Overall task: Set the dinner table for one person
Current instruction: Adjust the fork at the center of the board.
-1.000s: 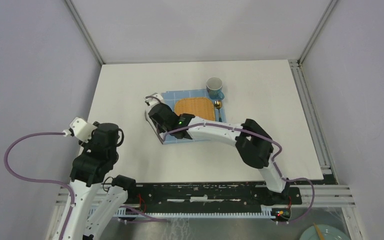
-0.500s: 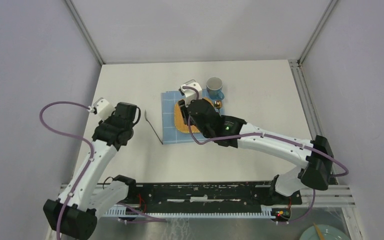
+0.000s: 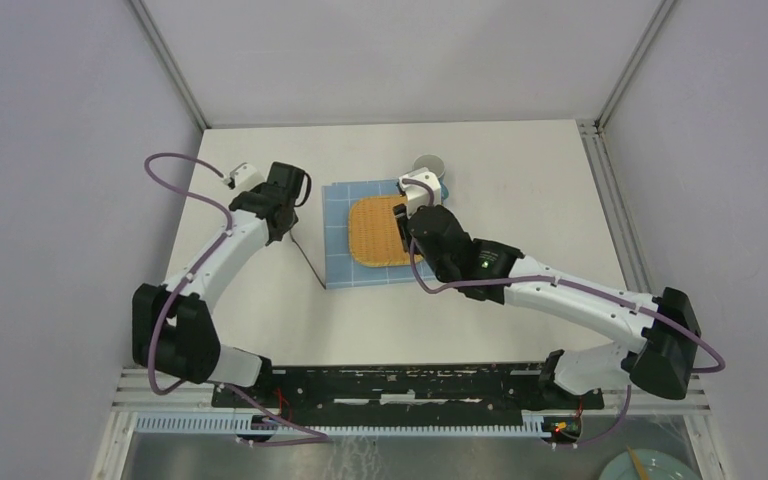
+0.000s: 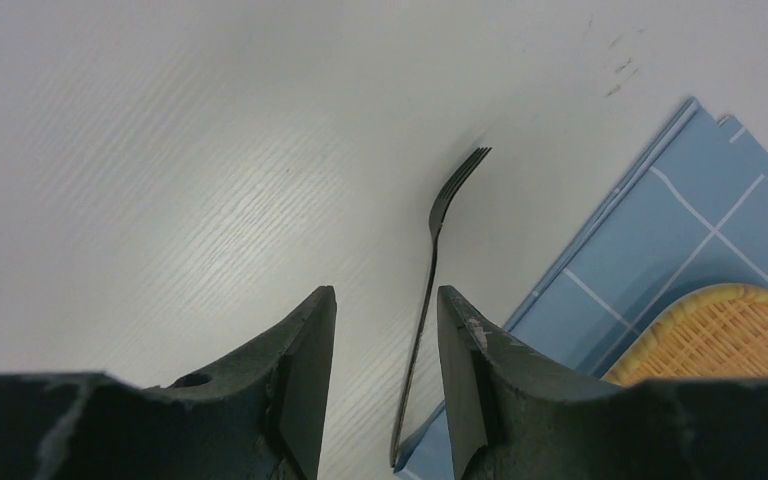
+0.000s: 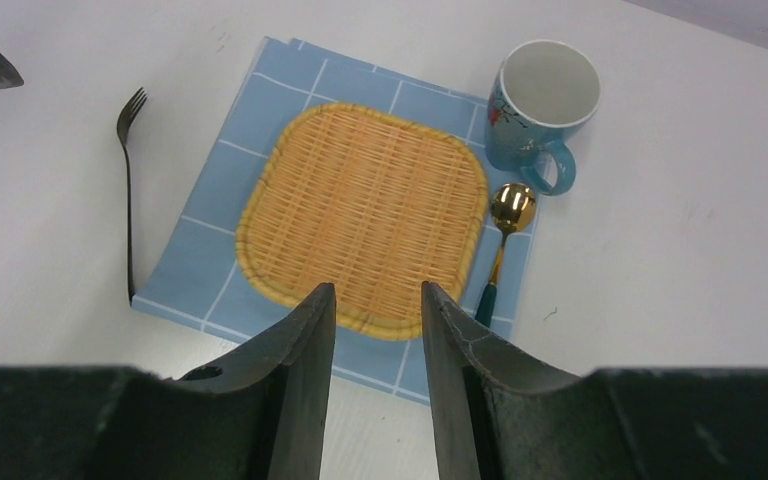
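The white dinner table point(image 3: 520, 200) carries a blue checked cloth point(image 3: 335, 265) with a woven square mat point(image 3: 372, 228) on it. A dark fork point(image 3: 308, 258) lies on the table along the cloth's left edge, tines far. My left gripper point(image 3: 282, 212) is open and empty above the fork point(image 4: 430, 260), whose handle runs between the jaws in the left wrist view. My right gripper point(image 3: 403, 228) is open and empty, raised over the mat point(image 5: 365, 215). A blue mug point(image 5: 543, 110) and a gold spoon point(image 5: 505, 225) sit right of the mat.
In the top view the right wrist hides the spoon and part of the mug point(image 3: 430, 162). Metal frame rails point(image 3: 615, 210) border the table's right side, and grey walls close in the other sides. The cloth point(image 4: 660, 220) lies right of the left gripper point(image 4: 385, 300).
My right gripper moved from the fork's place at the cloth's left edge to above the mat's right side. My left arm stretched from the near left out over the fork.
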Motion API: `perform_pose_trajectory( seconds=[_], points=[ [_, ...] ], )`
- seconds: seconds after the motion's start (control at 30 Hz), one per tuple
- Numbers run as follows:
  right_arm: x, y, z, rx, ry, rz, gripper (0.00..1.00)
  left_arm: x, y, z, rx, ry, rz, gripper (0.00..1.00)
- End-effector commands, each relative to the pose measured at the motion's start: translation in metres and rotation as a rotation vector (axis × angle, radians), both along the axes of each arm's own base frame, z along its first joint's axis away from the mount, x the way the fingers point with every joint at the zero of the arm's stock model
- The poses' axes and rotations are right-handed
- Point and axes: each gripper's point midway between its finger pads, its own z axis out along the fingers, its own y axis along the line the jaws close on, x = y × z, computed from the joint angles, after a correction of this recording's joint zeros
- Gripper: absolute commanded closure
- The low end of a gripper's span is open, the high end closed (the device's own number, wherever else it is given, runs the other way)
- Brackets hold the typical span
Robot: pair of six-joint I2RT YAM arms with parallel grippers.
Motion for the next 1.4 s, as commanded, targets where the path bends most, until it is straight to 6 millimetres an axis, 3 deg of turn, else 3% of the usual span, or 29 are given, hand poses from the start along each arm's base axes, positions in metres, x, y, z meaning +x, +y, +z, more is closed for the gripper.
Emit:
perform_pose_trajectory(
  seconds=[0.0,0.2,0.33,0.43,0.57,0.7,0.8,1.1,1.37],
  points=[
    [0.009,-0.021,0.019,0.052,-0.034,-0.052,0.57,0.037,-0.014,0.011,-0.005,-0.029,-0.047,0.50],
    [0.017,-0.035,0.018,0.055,-0.023,-0.081,0.56,0.054,-0.032,0.001,-0.089,0.004,-0.034,0.51],
    [0.024,-0.045,0.013,0.055,-0.007,-0.117,0.56,0.053,-0.046,-0.020,-0.162,0.062,-0.016,0.52],
    [0.029,-0.057,0.006,0.050,0.015,-0.165,0.53,0.045,-0.053,-0.032,-0.184,0.087,-0.004,0.53],
    [0.036,-0.076,-0.011,0.040,0.075,-0.229,0.48,0.031,-0.057,-0.034,-0.164,0.069,-0.016,0.53],
    [0.038,-0.088,-0.029,0.042,0.124,-0.261,0.29,0.014,-0.064,-0.040,-0.126,0.069,-0.048,0.52],
    [0.038,-0.095,-0.042,0.036,0.161,-0.277,0.26,0.003,-0.073,-0.046,-0.115,0.052,-0.084,0.52],
    [0.038,-0.109,-0.058,0.022,0.211,-0.294,0.26,-0.017,-0.063,-0.076,-0.107,0.045,-0.039,0.51],
    [0.035,-0.111,-0.056,0.041,0.217,-0.285,0.26,-0.007,-0.057,-0.081,-0.048,0.033,-0.014,0.51]
  ],
)
